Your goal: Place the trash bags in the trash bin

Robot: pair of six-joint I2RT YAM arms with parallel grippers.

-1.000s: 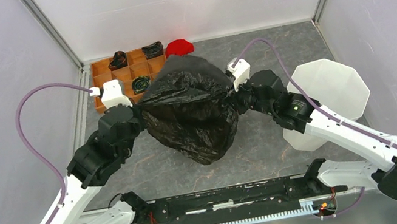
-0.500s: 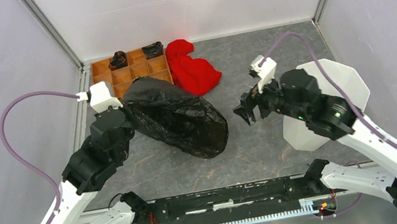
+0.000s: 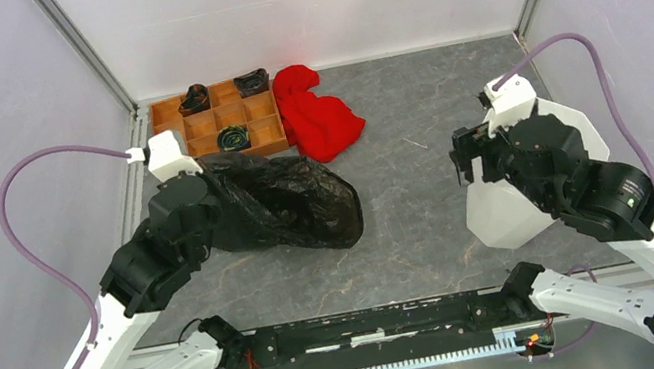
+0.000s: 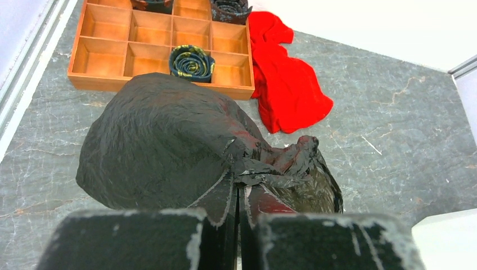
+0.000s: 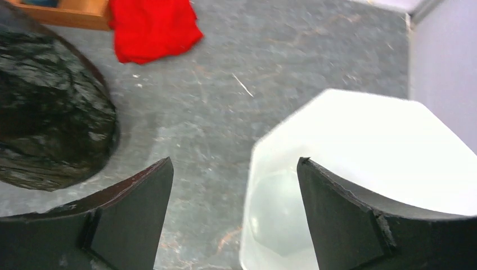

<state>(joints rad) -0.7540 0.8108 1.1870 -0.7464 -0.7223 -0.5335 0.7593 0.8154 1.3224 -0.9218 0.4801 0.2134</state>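
Observation:
The black trash bag (image 3: 292,213) hangs from my left gripper, left of centre, bulging and wrinkled. My left gripper (image 3: 213,208) is shut on a gathered fold of its film; in the left wrist view the fingers (image 4: 225,197) pinch the twisted plastic of the bag (image 4: 163,140) with no gap. The white trash bin (image 3: 503,214) stands at the right, tilted, its octagonal mouth partly hidden by my right arm. My right gripper (image 3: 466,156) hangs open over the bin's near-left rim, nothing between its fingers (image 5: 140,191). The bin (image 5: 365,140) shows empty in that view, the bag (image 5: 50,124) far left.
A red cloth heap (image 3: 320,120) lies behind the bag, next to a brown wooden compartment tray (image 3: 196,127) holding rolled dark items at the back left. Enclosure walls close in the table on the left, back and right.
My right gripper opened, let go of the bag and swung right to the bin. The bag dropped from its stretched, raised shape to hang from my left gripper, uncovering the red cloth. Left grip unchanged.

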